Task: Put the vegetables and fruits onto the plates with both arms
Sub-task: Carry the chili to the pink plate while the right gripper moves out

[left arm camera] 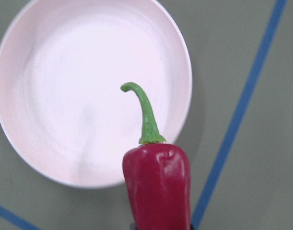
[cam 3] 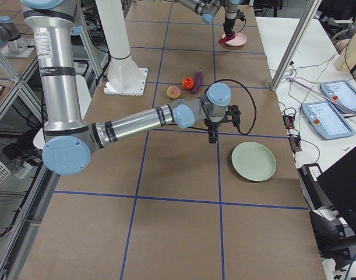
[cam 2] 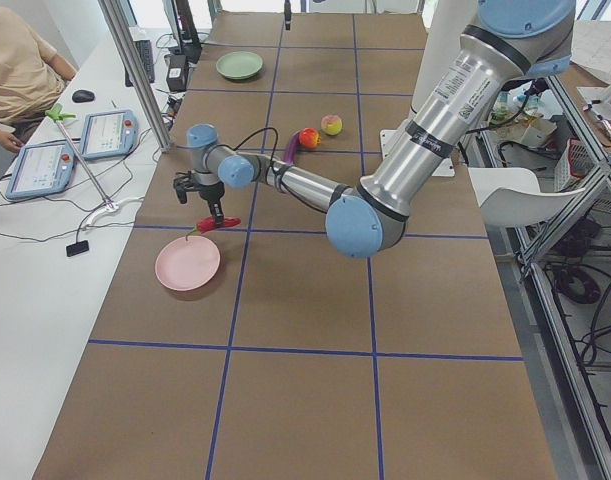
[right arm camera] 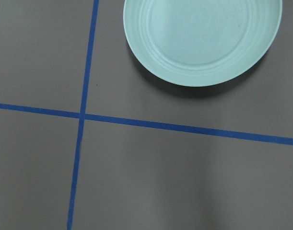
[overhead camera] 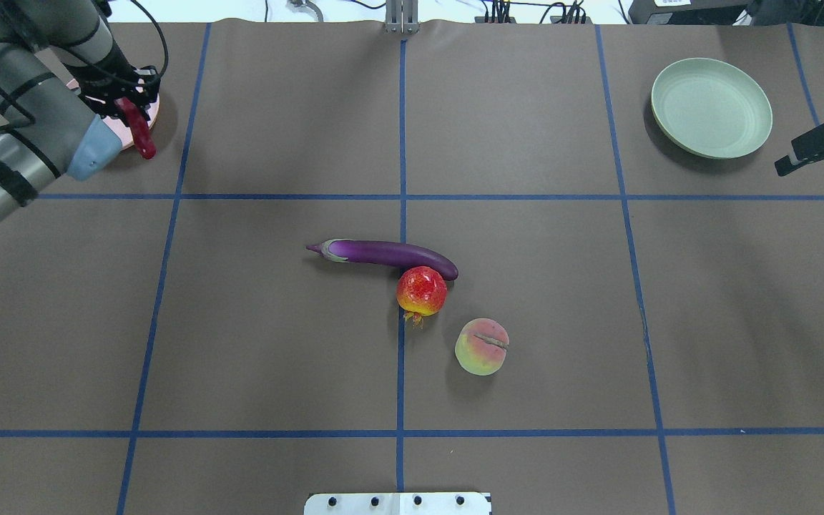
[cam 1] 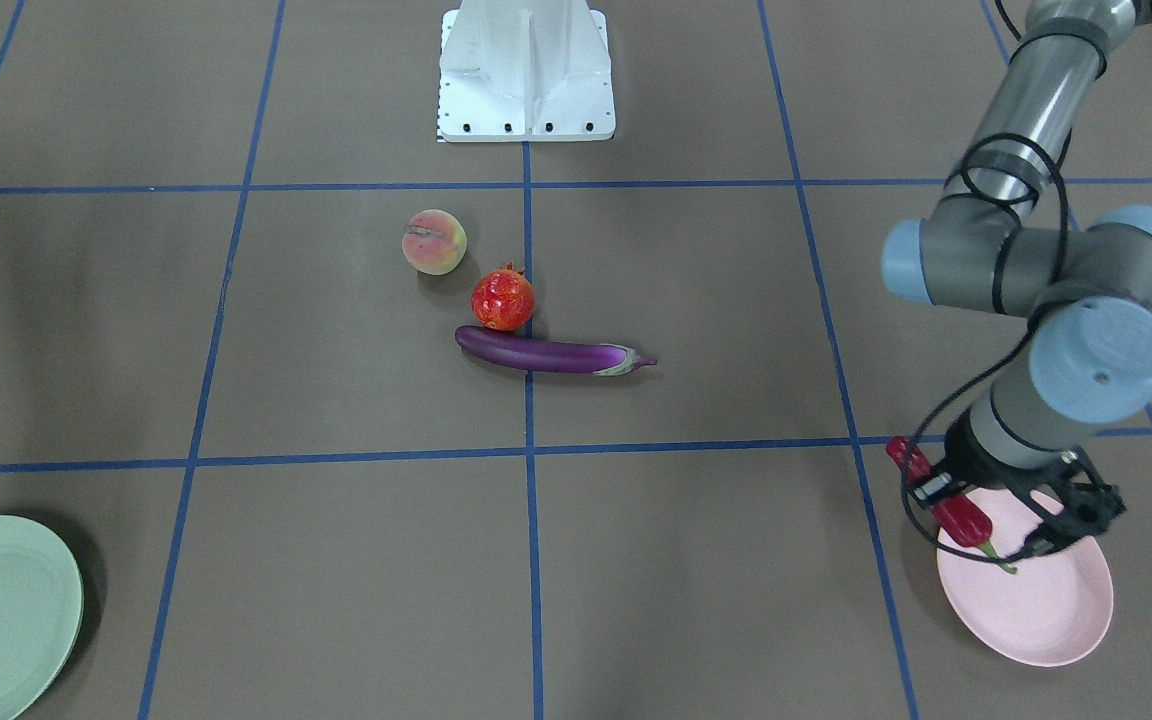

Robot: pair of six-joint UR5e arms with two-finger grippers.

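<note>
My left gripper [cam 1: 946,500] is shut on the dark-red chili pepper [left arm camera: 158,187] and holds it above the near edge of the pale pink plate [left arm camera: 64,96], stem over the plate; they also show in the overhead view, chili [overhead camera: 141,132] and plate [overhead camera: 151,114]. The purple eggplant [overhead camera: 390,254], the red pomegranate [overhead camera: 421,290] touching it, and the peach [overhead camera: 482,346] lie mid-table. My right gripper [overhead camera: 809,161] is open and empty, beside the mint green plate [overhead camera: 711,107], which fills the top of the right wrist view [right arm camera: 204,38].
The white robot base block [cam 1: 526,70] stands at the table's robot side. Blue tape lines [overhead camera: 401,197] grid the brown table. Operator desks with tablets [cam 2: 40,165] run along the far side.
</note>
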